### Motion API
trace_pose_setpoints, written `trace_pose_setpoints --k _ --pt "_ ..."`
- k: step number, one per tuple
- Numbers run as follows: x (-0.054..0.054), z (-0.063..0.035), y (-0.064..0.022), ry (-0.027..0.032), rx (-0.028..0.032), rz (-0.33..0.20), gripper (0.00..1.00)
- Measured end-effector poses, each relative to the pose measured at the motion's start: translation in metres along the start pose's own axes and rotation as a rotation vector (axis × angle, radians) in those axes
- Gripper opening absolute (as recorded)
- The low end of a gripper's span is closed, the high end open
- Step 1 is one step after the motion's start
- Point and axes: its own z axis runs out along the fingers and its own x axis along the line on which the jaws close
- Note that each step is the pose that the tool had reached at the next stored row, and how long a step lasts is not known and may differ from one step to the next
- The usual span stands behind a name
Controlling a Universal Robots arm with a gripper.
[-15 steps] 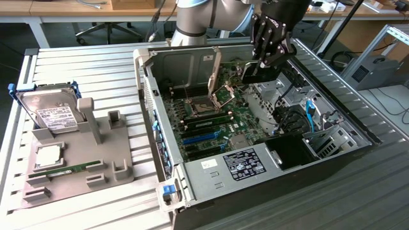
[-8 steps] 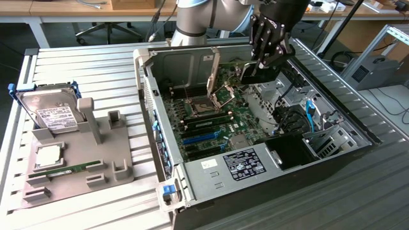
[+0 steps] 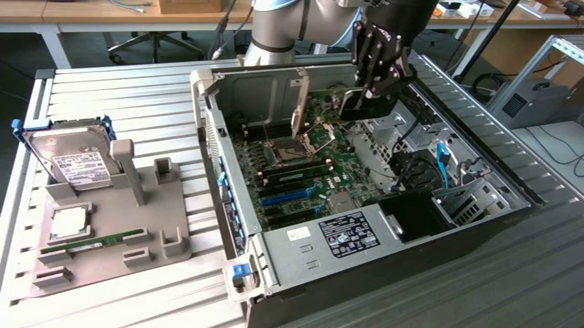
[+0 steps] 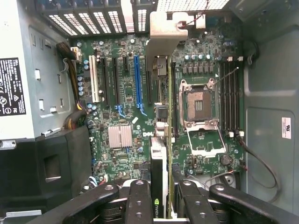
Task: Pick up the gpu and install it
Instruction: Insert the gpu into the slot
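Gripping the gpu (image 3: 354, 108) by its two flat faces, the gripper (image 3: 368, 96) hangs above the open computer case (image 3: 212, 130), its jaws clenched on the card. In the exterior view the card sits above the motherboard (image 3: 306, 174), towards the far end of the case and just beyond the raised lever of the CPU socket (image 3: 286, 147). From the wrist view the gpu (image 4: 159, 161) shows edge-on between the black fingers (image 4: 139, 201), its silvery bracket pointing at the case's vented rear wall. There it runs lengthwise between the blue expansion slot (image 4: 138, 79) and the CPU socket (image 4: 198, 105); whether it touches a slot cannot be told. Outside the case, on the exterior view's left, a hard drive (image 3: 78, 160) stands in a grey holder (image 3: 137, 225).
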Motion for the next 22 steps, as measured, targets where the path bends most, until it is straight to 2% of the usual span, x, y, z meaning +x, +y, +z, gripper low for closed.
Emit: trace_pose_setpoints --k 22 --pt "0.0002 0.0048 0.0035 0.0000 0.0000 0.000 0.27"
